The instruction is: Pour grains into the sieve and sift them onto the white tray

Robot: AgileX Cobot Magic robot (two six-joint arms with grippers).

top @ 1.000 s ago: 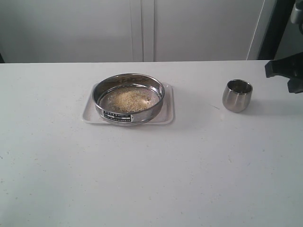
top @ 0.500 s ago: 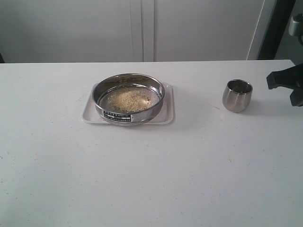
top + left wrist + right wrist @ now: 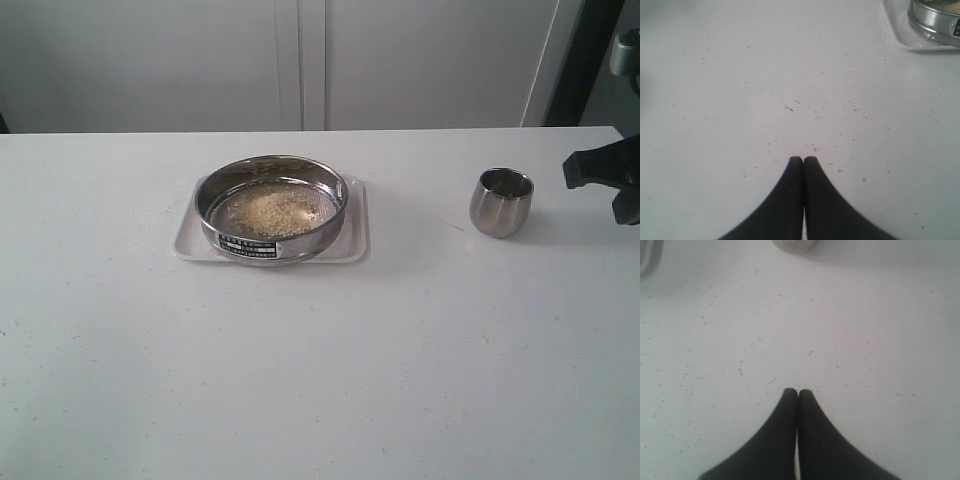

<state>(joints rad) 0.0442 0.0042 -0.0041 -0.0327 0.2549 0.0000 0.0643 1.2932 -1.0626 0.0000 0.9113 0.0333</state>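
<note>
We see our left gripper [image 3: 803, 159] and right gripper [image 3: 798, 391] both pinched together, holding nothing. The sieve [image 3: 272, 208], with the grains [image 3: 275, 212] inside, sits on the white tray [image 3: 355, 240], well apart from the right gripper; the steel cup [image 3: 501, 202] stands between.

Frontal overview; downward wrist views; shared sieve [image 3: 312, 238]

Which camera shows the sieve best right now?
The exterior view: it shows the whole sieve sitting on the white tray, with the grains on its mesh and the black label on its side. The left wrist view catches only a slice of its wall; the right wrist view shows none of it.
</note>
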